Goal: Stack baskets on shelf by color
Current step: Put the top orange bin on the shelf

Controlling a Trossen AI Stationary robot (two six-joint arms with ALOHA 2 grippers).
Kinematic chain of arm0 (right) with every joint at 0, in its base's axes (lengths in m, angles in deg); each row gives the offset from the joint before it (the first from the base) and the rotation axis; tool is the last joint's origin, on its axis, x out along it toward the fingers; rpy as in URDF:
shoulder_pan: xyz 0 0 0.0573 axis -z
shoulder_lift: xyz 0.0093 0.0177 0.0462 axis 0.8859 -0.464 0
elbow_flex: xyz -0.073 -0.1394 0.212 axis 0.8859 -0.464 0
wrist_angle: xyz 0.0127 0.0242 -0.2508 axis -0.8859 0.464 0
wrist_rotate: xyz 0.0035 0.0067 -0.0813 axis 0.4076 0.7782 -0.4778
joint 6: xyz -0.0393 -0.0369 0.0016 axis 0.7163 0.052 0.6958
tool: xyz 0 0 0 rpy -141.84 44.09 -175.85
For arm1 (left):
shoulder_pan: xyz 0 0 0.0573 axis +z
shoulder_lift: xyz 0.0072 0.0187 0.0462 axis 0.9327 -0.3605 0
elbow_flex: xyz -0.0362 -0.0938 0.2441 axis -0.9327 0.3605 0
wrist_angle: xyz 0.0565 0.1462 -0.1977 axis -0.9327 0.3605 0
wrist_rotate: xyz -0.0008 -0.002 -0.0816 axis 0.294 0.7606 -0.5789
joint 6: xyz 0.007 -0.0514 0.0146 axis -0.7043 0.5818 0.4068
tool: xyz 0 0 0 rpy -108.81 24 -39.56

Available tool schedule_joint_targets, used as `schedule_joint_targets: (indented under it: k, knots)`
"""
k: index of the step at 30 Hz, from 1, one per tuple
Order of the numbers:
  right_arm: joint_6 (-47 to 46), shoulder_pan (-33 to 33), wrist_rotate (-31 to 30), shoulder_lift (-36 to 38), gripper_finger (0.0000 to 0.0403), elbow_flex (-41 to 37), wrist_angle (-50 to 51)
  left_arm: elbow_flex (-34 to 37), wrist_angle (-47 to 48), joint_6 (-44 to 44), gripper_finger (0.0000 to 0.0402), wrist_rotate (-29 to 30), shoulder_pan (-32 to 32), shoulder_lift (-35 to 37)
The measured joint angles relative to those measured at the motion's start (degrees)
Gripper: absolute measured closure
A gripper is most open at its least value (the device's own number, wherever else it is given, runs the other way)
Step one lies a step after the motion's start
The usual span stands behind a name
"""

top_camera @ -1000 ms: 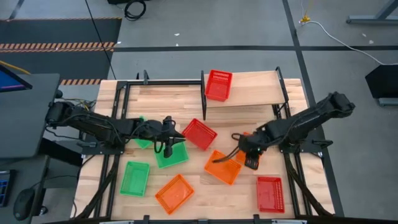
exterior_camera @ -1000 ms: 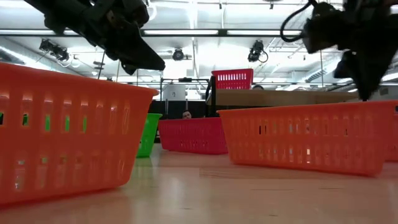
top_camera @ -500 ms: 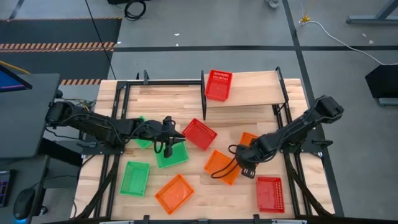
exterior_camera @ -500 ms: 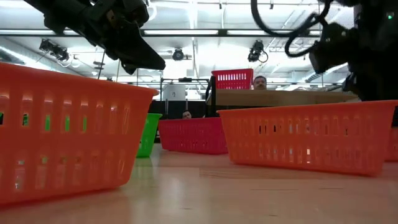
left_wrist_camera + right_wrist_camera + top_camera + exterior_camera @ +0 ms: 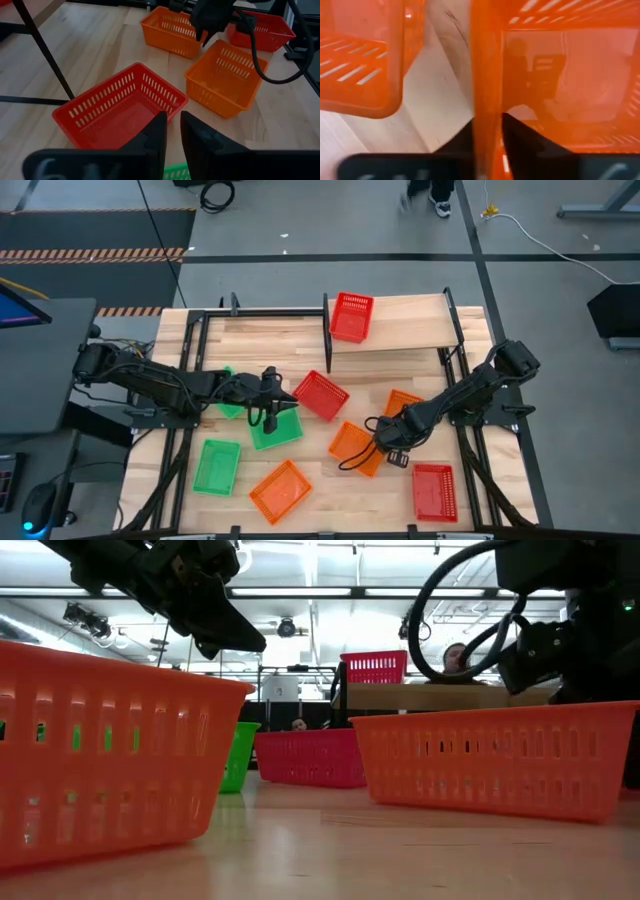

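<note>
My right gripper [image 5: 386, 448] points down at the near wall of the far orange basket [image 5: 352, 448] and is shut on it. A second orange basket [image 5: 403, 402] rests beside it, a third [image 5: 280, 490] near the front edge. My left gripper [image 5: 281, 402] hovers shut and empty over a green basket [image 5: 275, 428], high above the table in the low view [image 5: 235, 638]. One red basket [image 5: 350, 315] sits on the shelf [image 5: 415, 320]. Other red baskets [image 5: 321, 395] [image 5: 433, 492] and green baskets [image 5: 217, 466] [image 5: 230, 405] lie flat on the table. My right gripper has the far orange basket's near wall [image 5: 487, 100] between its two fingers [image 5: 520, 142], one inside the basket and one outside. The fingers come from above, pointing down. The basket [image 5: 490, 765] still rests flat on the table.
The shelf's black posts [image 5: 328, 330] stand at the table's far side, with bare plank to the right of the red basket. Open wood lies between the mid-table baskets. A person [image 5: 458, 655] shows beyond the table in the low view.
My right gripper has come down from above the far orange basket to its near wall.
</note>
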Motion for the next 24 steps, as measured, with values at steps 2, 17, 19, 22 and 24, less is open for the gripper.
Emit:
schedule_joint_targets:
  k: [2, 17, 19, 22, 24]
  knots:
    - [0.74, 0.53, -0.17, 0.96, 0.0385, 0.0, 0.9, 0.0, 0.0, 0.0, 0.0344, 0.0, 0.0, 0.0]
    - [12.81, 6.94, -3.15, 10.18, 0.0395, 14.07, 20.06, 0.0, -0.02, 1.57, 0.0347, 0.0, -0.39, 0.0]
    - [15.64, 7.57, -5.02, 10.58, 0.0395, 19.3, 25.88, 0.0, 0.04, 1.55, 0.0348, -0.02, -0.63, 0.0]
    - [18.37, 8.67, -9.22, 10.44, 0.0395, 27.54, 34.54, 0.0, 0.04, 1.55, 0.0348, -0.04, -0.66, 0.0]
    - [19.63, 9.71, -12.46, 10.45, 0.0395, 32.35, 39.11, 0.0, 0.08, 1.52, 0.0346, -0.02, -0.63, 0.0]
